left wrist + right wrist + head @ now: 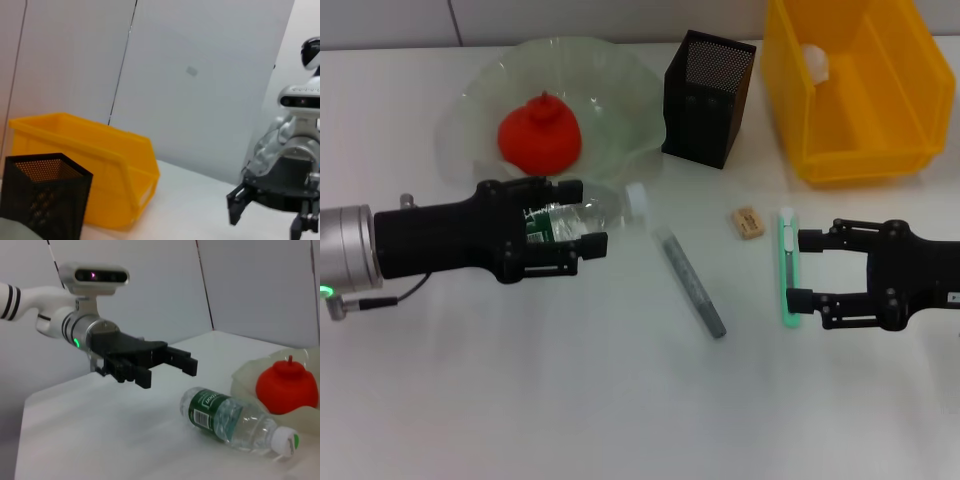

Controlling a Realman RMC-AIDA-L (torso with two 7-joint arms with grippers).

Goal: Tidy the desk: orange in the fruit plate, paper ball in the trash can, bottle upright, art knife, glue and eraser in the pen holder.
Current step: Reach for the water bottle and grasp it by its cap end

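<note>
The left hand [582, 243] hovers open-fingered over the small clear plastic bottle [588, 214] with its dark green label, lying on its side on the white counter [620, 400] beside the pale-green scalloped glass plate [620, 90]. Standing it up looks like the step in hand: lower, close, tip upright. The right hand [798, 270] waits open, above a mint-green art knife.

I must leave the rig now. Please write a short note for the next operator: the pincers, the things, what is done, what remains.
Left pincer: open, above the lying bottle, not gripping.
Right pincer: open above the green art knife.
Done: orange in fruit plate; paper ball in trash can.
Left: stand the bottle upright; put green art knife, grey stick and eraser into pen holder.
</note>
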